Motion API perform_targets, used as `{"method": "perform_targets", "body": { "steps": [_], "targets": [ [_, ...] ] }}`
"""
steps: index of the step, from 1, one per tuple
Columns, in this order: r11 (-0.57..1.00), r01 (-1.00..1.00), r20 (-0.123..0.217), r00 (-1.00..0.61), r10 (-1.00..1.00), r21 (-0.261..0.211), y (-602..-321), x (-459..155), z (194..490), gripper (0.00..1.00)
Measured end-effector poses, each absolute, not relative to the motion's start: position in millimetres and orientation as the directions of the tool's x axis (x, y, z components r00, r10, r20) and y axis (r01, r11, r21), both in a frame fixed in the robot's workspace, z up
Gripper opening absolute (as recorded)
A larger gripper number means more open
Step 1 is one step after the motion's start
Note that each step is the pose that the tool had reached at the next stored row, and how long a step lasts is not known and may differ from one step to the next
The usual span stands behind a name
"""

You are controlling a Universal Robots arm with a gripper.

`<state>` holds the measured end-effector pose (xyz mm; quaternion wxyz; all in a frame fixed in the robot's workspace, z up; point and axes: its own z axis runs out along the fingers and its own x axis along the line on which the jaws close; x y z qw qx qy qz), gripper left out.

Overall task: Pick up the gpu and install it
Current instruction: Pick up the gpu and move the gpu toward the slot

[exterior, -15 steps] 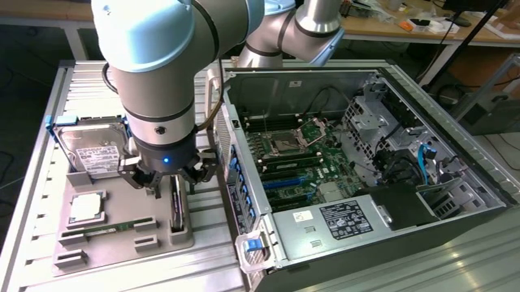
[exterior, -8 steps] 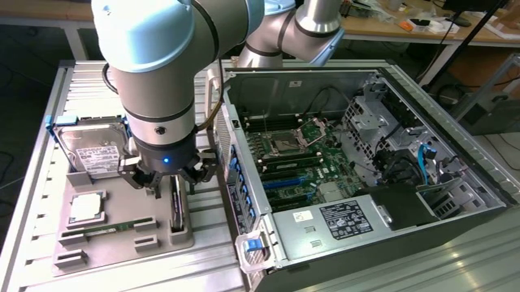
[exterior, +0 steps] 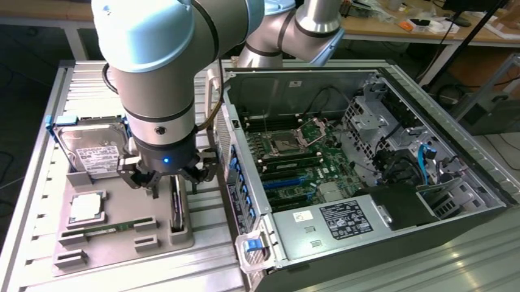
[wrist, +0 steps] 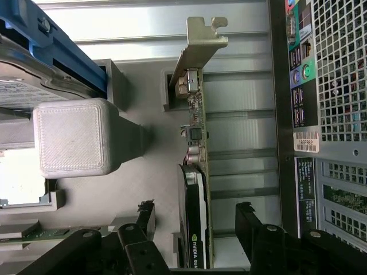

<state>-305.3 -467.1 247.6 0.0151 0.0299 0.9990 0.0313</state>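
The gpu (exterior: 176, 207) stands on its edge in a slot of the grey holder tray (exterior: 122, 246), at the exterior view's left of the open computer case (exterior: 366, 158). In the wrist view I look along the card: silver end bracket (wrist: 199, 48), green card edge (wrist: 203, 166), black cooler (wrist: 192, 229). My gripper (exterior: 172, 182) hangs just above the card. It is open, one finger (wrist: 144, 215) on each side of the gpu with clear gaps, the other finger (wrist: 248, 217) on the case side. Nothing is held.
On the tray also sit a hard drive in a blue frame (exterior: 94, 149), a processor (exterior: 85, 207) and a memory stick (exterior: 106, 228). A grey tray post (wrist: 74, 137) rises beside the gpu. The case's rear panel (wrist: 327, 86) is close by. The motherboard (exterior: 301, 164) lies exposed.
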Motion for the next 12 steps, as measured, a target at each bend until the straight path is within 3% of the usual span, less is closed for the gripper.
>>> {"method": "perform_targets", "body": {
  "steps": [3,5,7,8,12],
  "targets": [
    [0.996,0.059,-0.028,-0.998,0.061,0.063,-467.1,-305.3,247.6,0.66],
    [0.996,0.059,-0.028,-0.998,0.061,0.063,-467.1,-305.3,247.6,0.53],
    [0.996,0.059,-0.028,-0.998,0.061,0.063,-467.1,-305.3,247.6,0.53],
    [0.996,0.059,-0.028,-0.998,0.061,0.063,-467.1,-305.3,247.6,0.47],
    [0.996,0.059,-0.029,-0.998,0.061,0.064,-466.8,-305.2,247.3,0.47]
  ]
}}
